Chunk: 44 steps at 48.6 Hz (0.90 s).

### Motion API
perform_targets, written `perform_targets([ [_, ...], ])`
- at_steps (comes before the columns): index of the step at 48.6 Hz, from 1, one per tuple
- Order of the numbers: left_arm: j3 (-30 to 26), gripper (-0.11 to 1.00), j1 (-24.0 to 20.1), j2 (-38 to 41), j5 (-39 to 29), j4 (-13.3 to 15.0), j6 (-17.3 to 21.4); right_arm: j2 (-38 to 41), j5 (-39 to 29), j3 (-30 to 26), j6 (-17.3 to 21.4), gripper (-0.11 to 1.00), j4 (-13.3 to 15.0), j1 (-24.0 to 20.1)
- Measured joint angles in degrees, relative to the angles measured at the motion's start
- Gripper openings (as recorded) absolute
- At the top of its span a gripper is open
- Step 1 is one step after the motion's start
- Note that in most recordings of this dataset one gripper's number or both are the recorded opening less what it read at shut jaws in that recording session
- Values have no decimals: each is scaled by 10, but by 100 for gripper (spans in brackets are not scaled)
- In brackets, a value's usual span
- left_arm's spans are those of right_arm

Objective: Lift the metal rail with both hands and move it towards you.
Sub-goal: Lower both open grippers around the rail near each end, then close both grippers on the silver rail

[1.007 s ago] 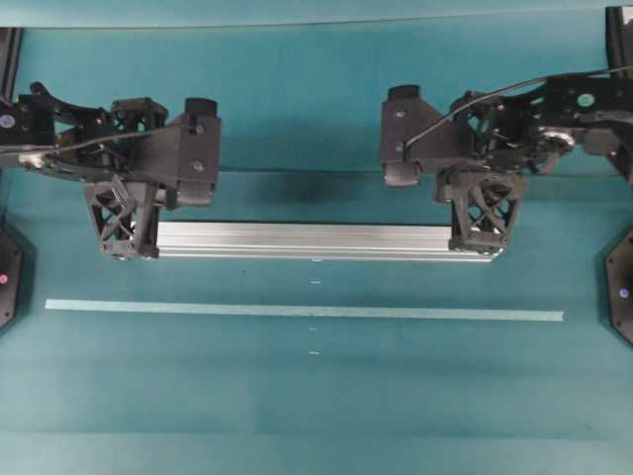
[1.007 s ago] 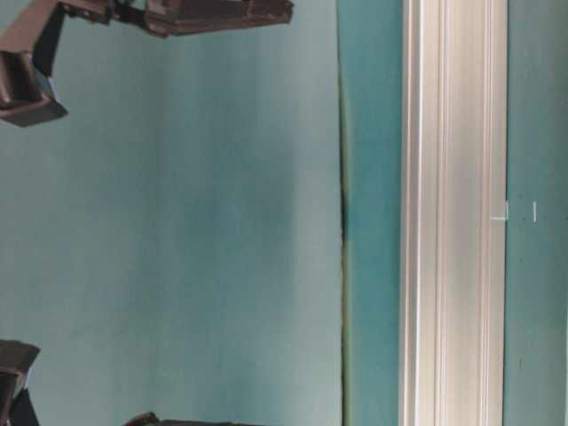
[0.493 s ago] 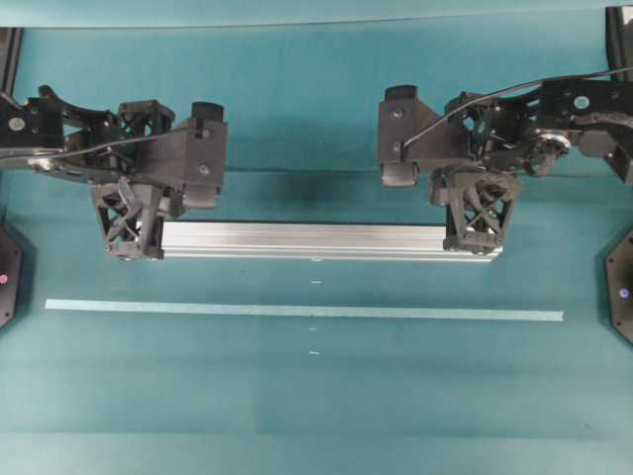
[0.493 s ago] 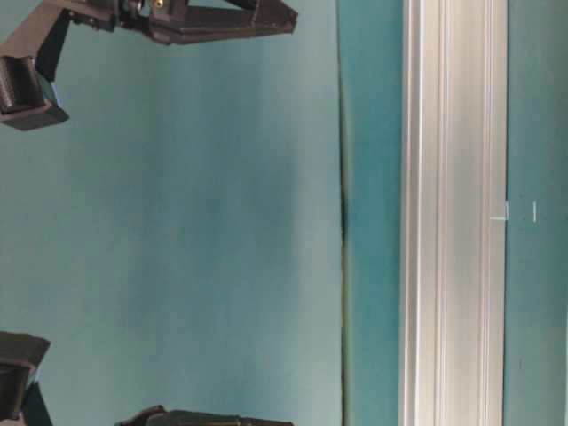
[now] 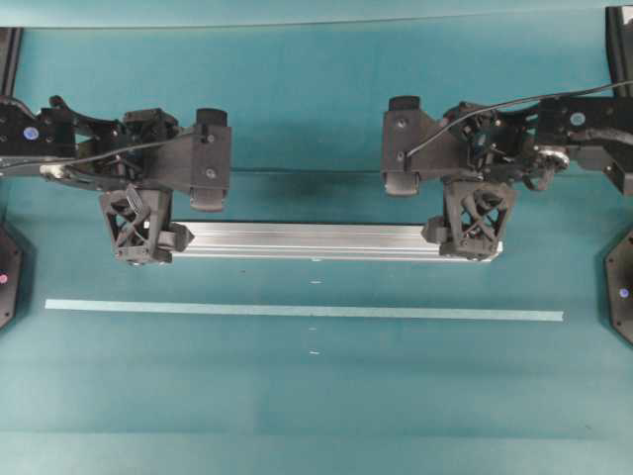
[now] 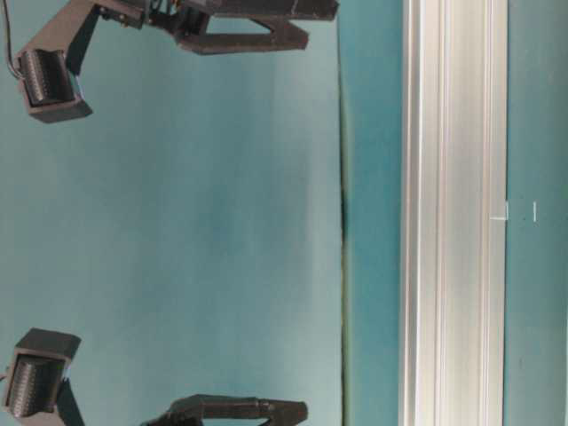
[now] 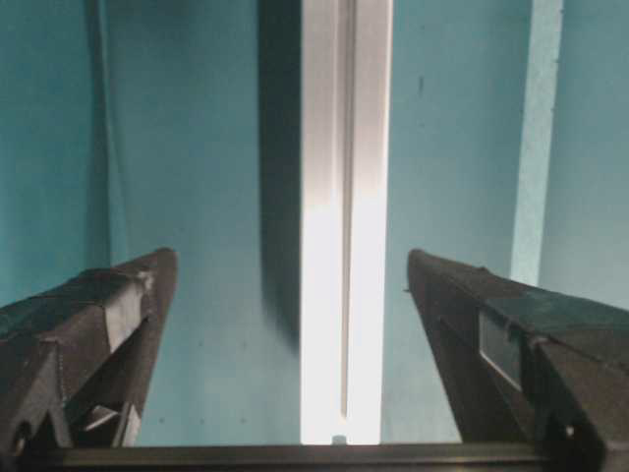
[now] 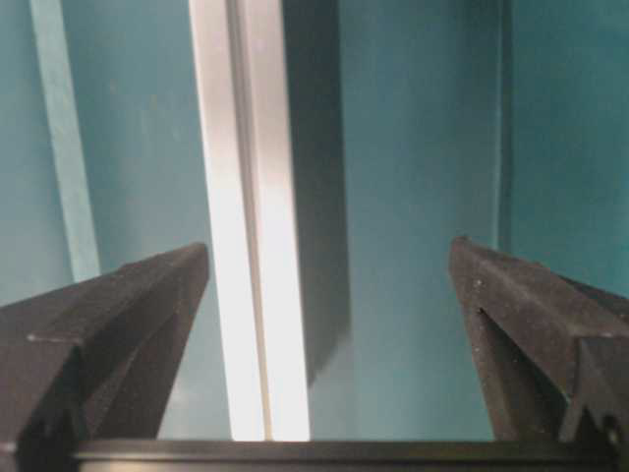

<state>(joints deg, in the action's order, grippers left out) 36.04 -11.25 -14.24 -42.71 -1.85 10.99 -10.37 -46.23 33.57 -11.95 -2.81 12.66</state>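
We count one metal rail (image 5: pixel 307 240), one thin pale tape strip (image 5: pixel 305 311) and two grippers. The rail lies flat on the teal table (image 5: pixel 316 396), running left to right across its middle, parallel to the strip and apart from it on the far side. The left gripper (image 5: pixel 138 226) stands over the rail's left end and the right gripper (image 5: pixel 475 220) over its right end, both arms reaching in from the sides and pointing down. In both wrist views we see the jaws spread wide, with clear teal gaps between each finger (image 7: pixel 98 324) and the rail; neither gripper holds it.
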Motion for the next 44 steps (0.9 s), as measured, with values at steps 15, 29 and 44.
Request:
perform_targets([
  [15, 20, 98, 0, 28, 42, 0, -15, 9, 36, 25, 5, 100, 0, -13],
  [29, 53, 98, 0, 64, 115, 0, -18, 44, 95, 58, 5, 100, -10, -27],
  [44, 53, 98, 0, 108, 151, 0, -14, 73, 141, 83, 5, 100, -11, -26],
])
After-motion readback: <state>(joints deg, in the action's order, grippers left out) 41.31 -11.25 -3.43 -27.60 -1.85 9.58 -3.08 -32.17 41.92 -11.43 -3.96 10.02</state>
